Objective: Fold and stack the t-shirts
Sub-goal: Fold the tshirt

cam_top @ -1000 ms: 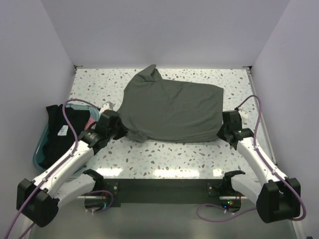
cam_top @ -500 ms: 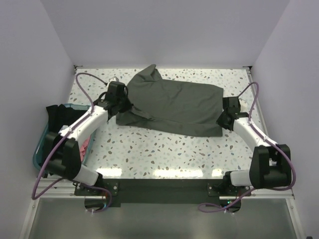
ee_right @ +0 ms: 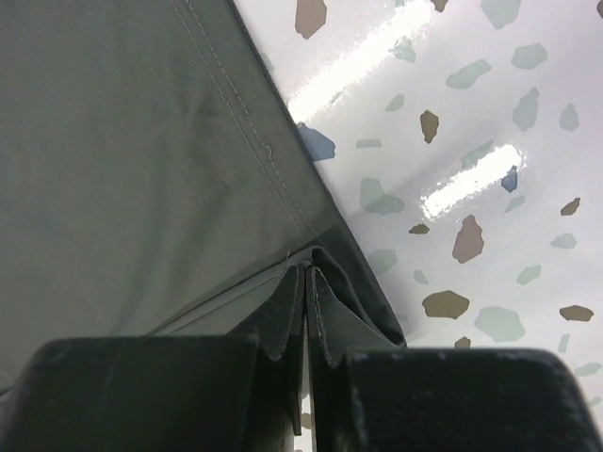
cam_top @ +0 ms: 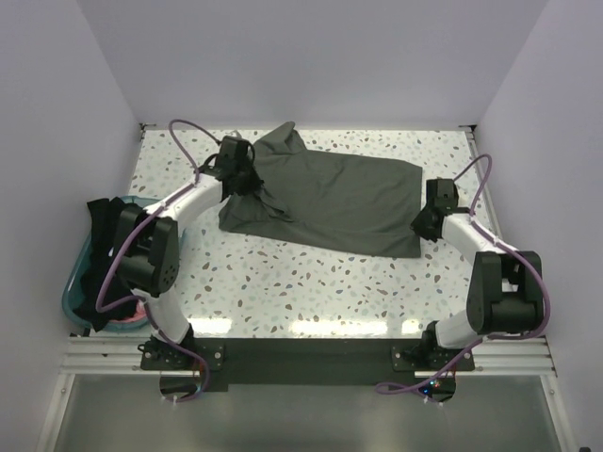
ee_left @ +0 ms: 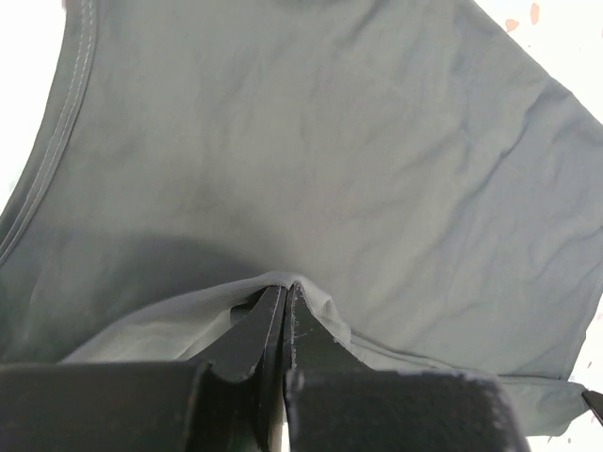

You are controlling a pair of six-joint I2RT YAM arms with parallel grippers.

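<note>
The dark olive-green t-shirt [cam_top: 330, 193] lies spread across the middle of the table, its near half folded back over itself. My left gripper [cam_top: 247, 184] is shut on the shirt's left edge; the left wrist view shows the cloth [ee_left: 311, 141] pinched between the closed fingers [ee_left: 254, 330]. My right gripper [cam_top: 426, 224] is shut on the shirt's right near corner; the right wrist view shows the hem [ee_right: 236, 113] folded over the closed fingers [ee_right: 283, 315]. The black t-shirt [cam_top: 108, 235] hangs over the teal tub [cam_top: 73, 282] at the left, with a bit of the pink t-shirt [cam_top: 127, 320] inside.
The speckled tabletop [cam_top: 311, 292] shows bare in front of the shirt. White walls close the back and both sides. The left arm's purple cable [cam_top: 184, 141] loops over the table's back left. The teal tub stands on the table at its left edge.
Both grippers have carried the shirt's near edge away from me toward the back of the table, folding it over. The left gripper moved furthest, up to the shirt's back left.
</note>
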